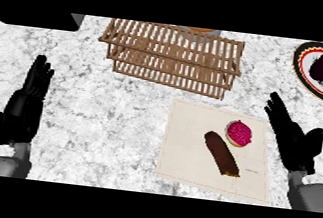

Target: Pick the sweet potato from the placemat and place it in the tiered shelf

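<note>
A long dark brown sweet potato (222,154) lies at a slant on the cream placemat (189,154), right of centre. Beside it on the mat sits a round pink-topped pastry (239,133). The wooden slatted tiered shelf (172,57) stands at the back centre, beyond the mat. My right hand (294,141) is open, fingers straight and pointing away, just right of the mat's edge and not touching anything. My left hand (24,105) is open too, resting at the left with fingers up, far from the mat.
A round plate (307,72) with a dark red rim holds a dark purple item at the back right corner. A black block (37,18) sits at the back left. The counter is speckled grey marble.
</note>
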`<state>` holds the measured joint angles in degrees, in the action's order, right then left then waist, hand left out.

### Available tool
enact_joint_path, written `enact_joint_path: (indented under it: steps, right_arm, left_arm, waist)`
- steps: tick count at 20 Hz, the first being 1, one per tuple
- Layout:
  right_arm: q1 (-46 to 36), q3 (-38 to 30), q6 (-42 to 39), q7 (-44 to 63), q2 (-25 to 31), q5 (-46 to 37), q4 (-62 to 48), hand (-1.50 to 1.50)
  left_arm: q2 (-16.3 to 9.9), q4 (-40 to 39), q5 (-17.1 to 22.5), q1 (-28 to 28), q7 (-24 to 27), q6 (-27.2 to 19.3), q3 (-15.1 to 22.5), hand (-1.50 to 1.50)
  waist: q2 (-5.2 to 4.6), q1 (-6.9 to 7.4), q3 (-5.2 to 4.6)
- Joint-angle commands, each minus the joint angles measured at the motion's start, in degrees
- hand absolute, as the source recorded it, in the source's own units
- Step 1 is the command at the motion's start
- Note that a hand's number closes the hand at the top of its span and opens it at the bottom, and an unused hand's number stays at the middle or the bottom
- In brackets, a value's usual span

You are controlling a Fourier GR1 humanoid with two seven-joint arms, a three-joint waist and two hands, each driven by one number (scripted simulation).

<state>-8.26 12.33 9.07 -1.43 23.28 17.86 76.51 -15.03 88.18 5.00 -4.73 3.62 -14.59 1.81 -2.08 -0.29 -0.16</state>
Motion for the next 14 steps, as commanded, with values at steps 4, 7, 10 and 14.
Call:
enact_joint_path:
  steps: [4, 7, 10, 14]
  right_arm:
    - [-9.45, 12.26, -16.83, 0.58, -1.62, -0.49, 6.48, 1.50]
    - [-16.83, 12.51, -6.18, 0.05, 0.37, -14.46, 6.00, 1.50]
    - [-15.96, 7.63, -26.92, -0.20, -3.81, 7.96, 0.04, -1.50]
    - [-17.62, 5.70, -39.13, -2.05, 1.13, 11.98, 1.72, -1.50]
  left_arm:
    - [-0.14, 0.46, -0.45, -2.76, -4.06, -0.55, 0.29, 0.00]
    - [2.02, 0.64, 0.40, -1.16, -5.50, -0.17, 2.15, 0.00]
    - [0.41, 5.43, 0.63, -0.16, -9.64, 0.55, 2.11, 0.00]
    - [1.03, 3.49, 0.61, -1.15, -8.26, -0.17, 0.45, 0.00]
  waist:
    - [1.89, 2.86, 0.22]
    - [2.27, 2.19, 0.02]
    - [1.88, 1.89, 0.28]
    - [1.99, 0.76, 0.20]
